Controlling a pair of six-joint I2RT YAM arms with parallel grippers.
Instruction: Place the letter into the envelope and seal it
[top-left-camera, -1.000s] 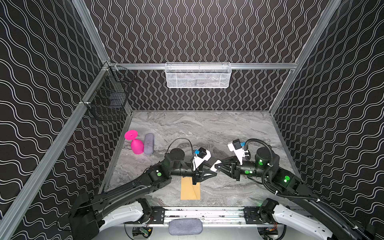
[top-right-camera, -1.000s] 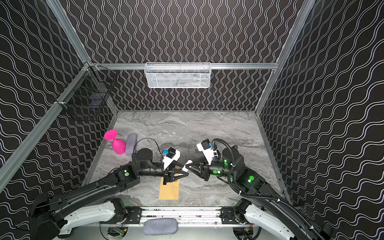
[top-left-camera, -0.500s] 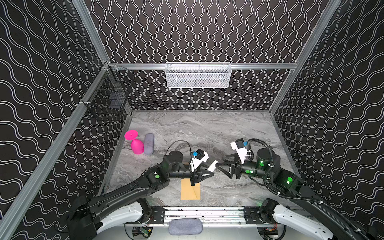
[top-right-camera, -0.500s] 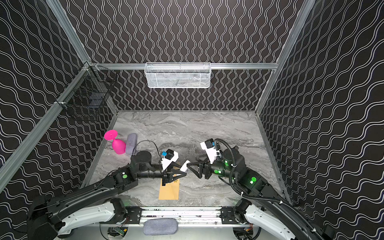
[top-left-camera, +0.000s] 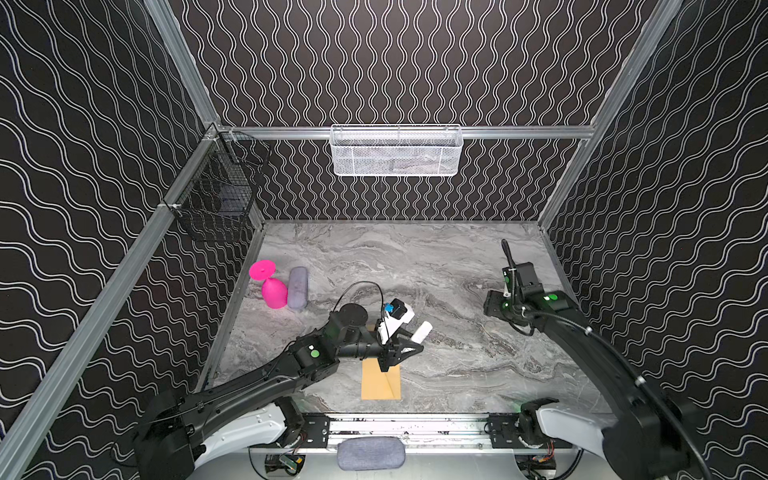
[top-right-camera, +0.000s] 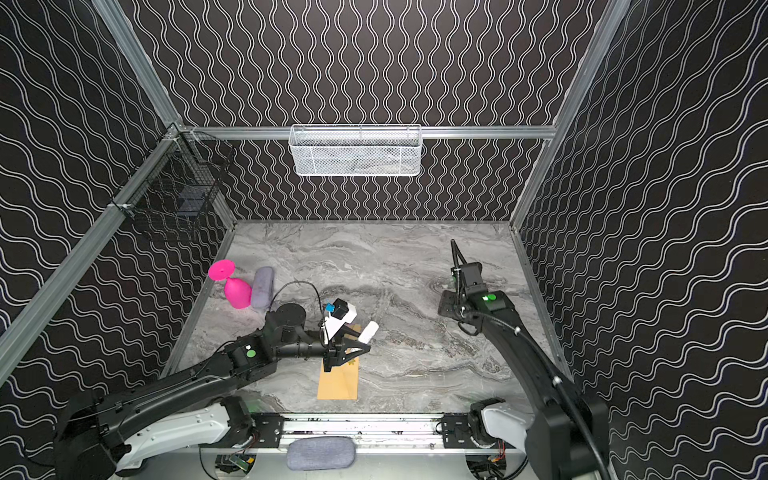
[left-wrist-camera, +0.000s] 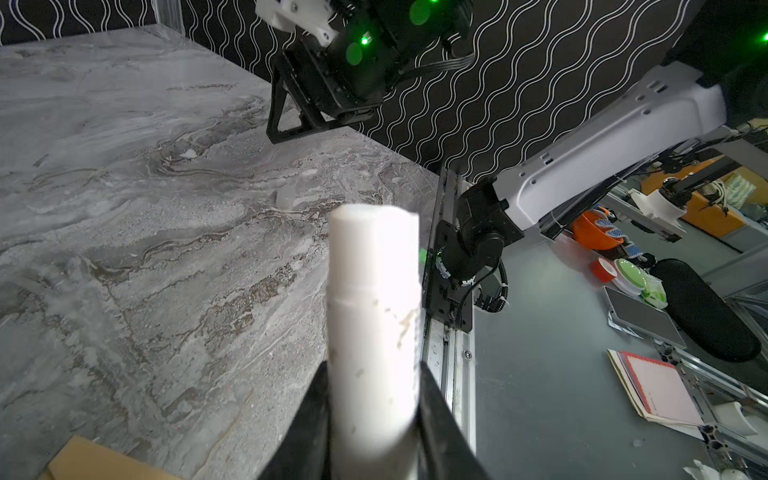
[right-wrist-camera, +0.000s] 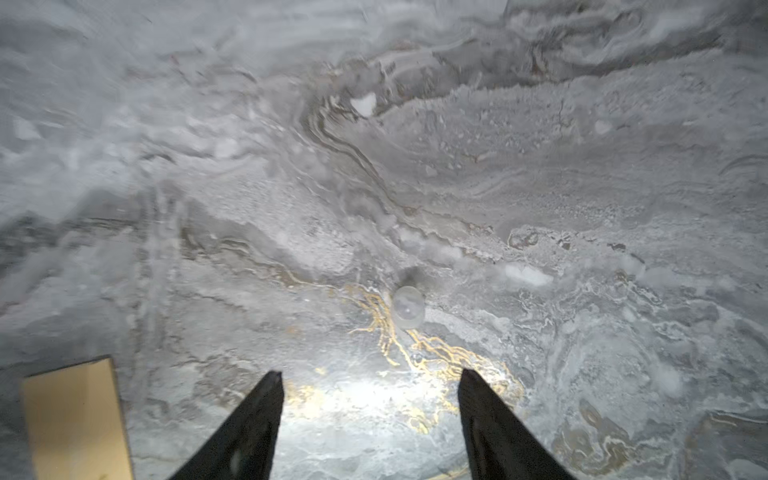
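**Left gripper holds a white tube over the envelope; right gripper open and empty**

The left gripper (top-left-camera: 415, 344) was closed on a white tube (top-left-camera: 424, 331), its two black fingers pressed against the tube's sides in the left wrist view. The tube stuck out beyond the fingertips and slanted upward toward the right edge of the worktop (top-left-camera: 415, 257). The gripper hung well above the far end of the envelope (top-left-camera: 380, 384).

The envelope lay flat near the front edge of the worktop, a little left of the middle, with its long sides running from front to back. A diagonal crease crossed its brown face. Whether the letter lay inside it could not be told.

The right gripper (right-wrist-camera: 370, 376) stood open with nothing between its fingers, pointing down at bare worktop. In both top views it was raised near the right edge, well apart from the envelope. A small translucent cap (right-wrist-camera: 408, 306) stood alone on the bare marble ahead of it.

Near the left edge a pink goblet (top-left-camera: 272, 289) lay on its side, touching a grey case (top-left-camera: 298, 286). A white mesh basket (top-left-camera: 396, 151) hung on the back wall and a black wire basket (top-left-camera: 216, 203) on the left wall.
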